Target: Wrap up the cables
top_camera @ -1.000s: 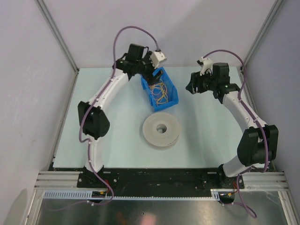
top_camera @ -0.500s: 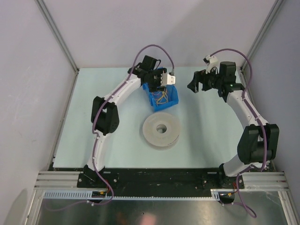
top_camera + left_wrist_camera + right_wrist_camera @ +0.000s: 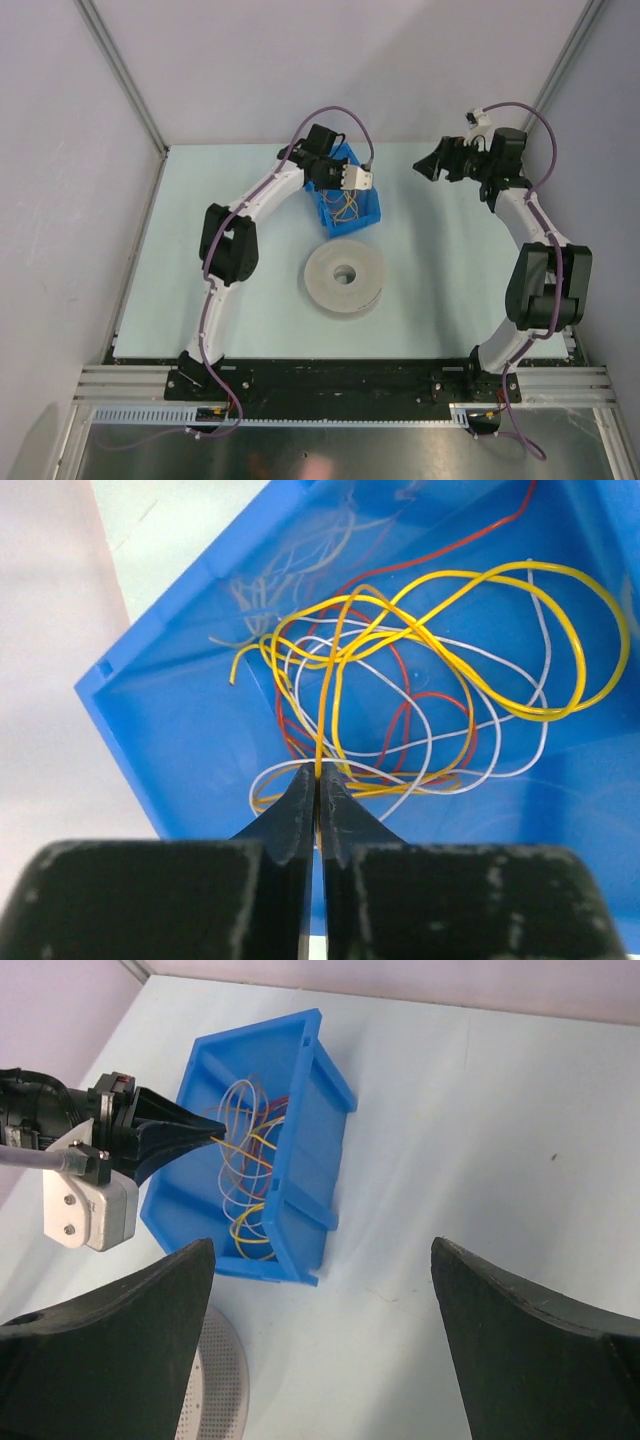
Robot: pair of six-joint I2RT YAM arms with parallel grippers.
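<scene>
Left pincer (image 3: 318,785) is shown clamped on one yellow strand of the cables (image 3: 325,710), which lie tangled inside the blue bin (image 3: 170,730) on the counter (image 3: 440,280), while the right pincer (image 3: 320,1250) is held wide apart nearby; wrapping is judged barely started, with every cable yet to be wound.

my left gripper (image 3: 318,782) has its two black fingers (image 3: 292,818) pressed together at the tips. a yellow strand rises straight up from between them, so it looks pinched. it belongs to the cables (image 3: 392,680), a loose tangle of yellow, white and red loops lying on the floor of a blue bin (image 3: 180,742). past the bin's wall, on the left, i can see a strip of pale tabletop (image 3: 60,730).
</scene>
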